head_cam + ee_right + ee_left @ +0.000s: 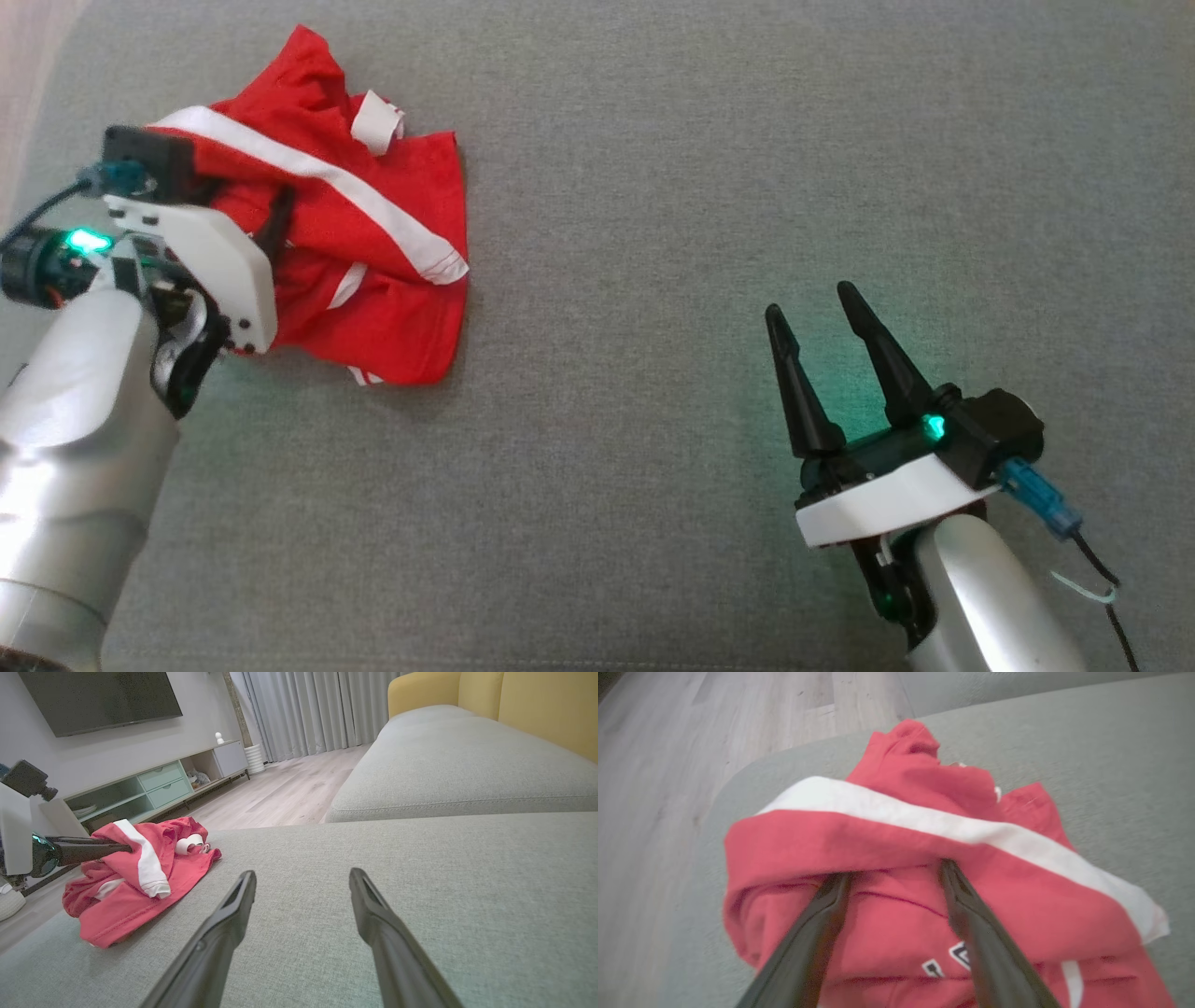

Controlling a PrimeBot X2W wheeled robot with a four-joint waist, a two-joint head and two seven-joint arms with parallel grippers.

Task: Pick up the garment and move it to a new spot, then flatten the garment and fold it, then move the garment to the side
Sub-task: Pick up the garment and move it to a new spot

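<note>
A crumpled red garment (373,233) with white stripes lies at the far left of the grey cushion (700,187). My left gripper (271,224) reaches into it from the left. In the left wrist view the garment (887,835) bulges over the left gripper (896,870), whose two fingers stand apart with their tips hidden under a striped fold. My right gripper (812,303) is open over bare cushion at the lower right, well away from the cloth. The right wrist view shows the right gripper (303,873) open, the garment (121,891) far to its left, and a left finger (88,851) poking into it.
The cushion's rounded left edge (719,793) runs close behind the garment, with wooden floor (668,742) beyond it. A second grey cushion (458,765), a yellow backrest (537,704) and a low TV cabinet (154,788) lie further off.
</note>
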